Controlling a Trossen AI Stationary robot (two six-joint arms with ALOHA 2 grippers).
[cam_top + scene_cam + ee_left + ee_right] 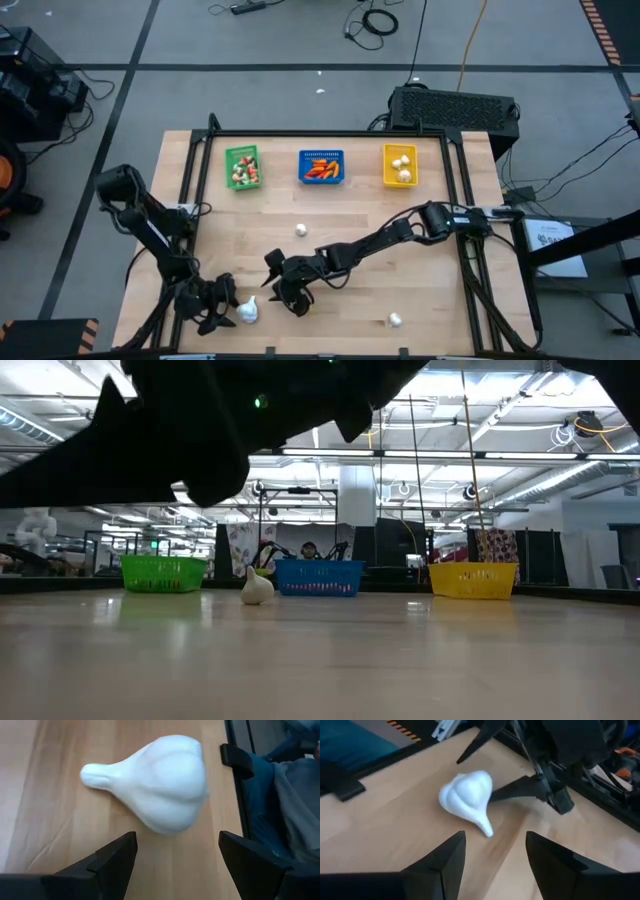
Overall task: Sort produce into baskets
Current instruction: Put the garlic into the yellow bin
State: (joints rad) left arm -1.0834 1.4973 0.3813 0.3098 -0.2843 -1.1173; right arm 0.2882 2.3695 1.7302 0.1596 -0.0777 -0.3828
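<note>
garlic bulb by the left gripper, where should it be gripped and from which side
Probably the fat rounded body of the garlic bulb, not its thin tapered stem. It lies on its side on the table, so come from above with the left gripper, its open jaws spanning the body's width.

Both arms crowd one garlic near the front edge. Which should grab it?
Left. Its open pincer already faces the garlic, fingers either side. The right pincer is also open but sits farther back.

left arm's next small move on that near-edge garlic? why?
Probably ease the left gripper forward and close. Its fingers are open, and the garlic bulb lies on the table just ahead, not yet between them. The right gripper hovers open nearby and looks best kept clear.
</note>
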